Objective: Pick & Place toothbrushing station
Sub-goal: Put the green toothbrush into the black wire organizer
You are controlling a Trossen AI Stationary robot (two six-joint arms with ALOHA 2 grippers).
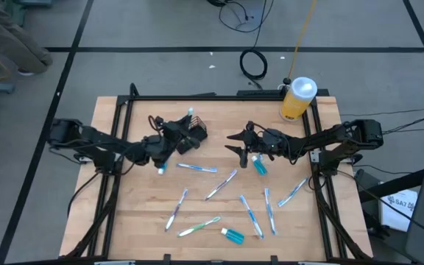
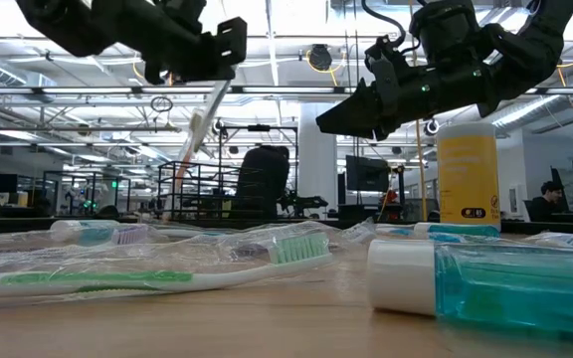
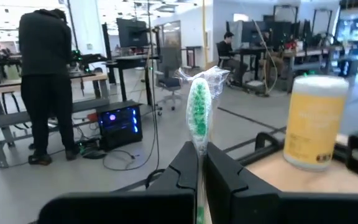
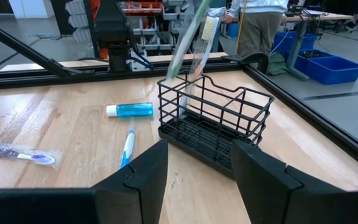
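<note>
Clamped between the left gripper's (image 3: 199, 186) dark fingers, a green-bristled wrapped toothbrush (image 3: 199, 115) hangs above the black wire-mesh caddy (image 4: 213, 121) near the wooden table's (image 1: 138, 221) back edge. The right gripper (image 4: 199, 171) waits, open and empty. Next, the brush probably needs lowering into the caddy.

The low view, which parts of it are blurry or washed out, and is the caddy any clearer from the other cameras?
Low view: the teal bottle and green toothbrush nearest the lens are soft; ceiling lights glare behind the grippers; the wire caddy is dim. Right wrist view: the caddy shows crisply. High view: even light, weak shadows.
</note>
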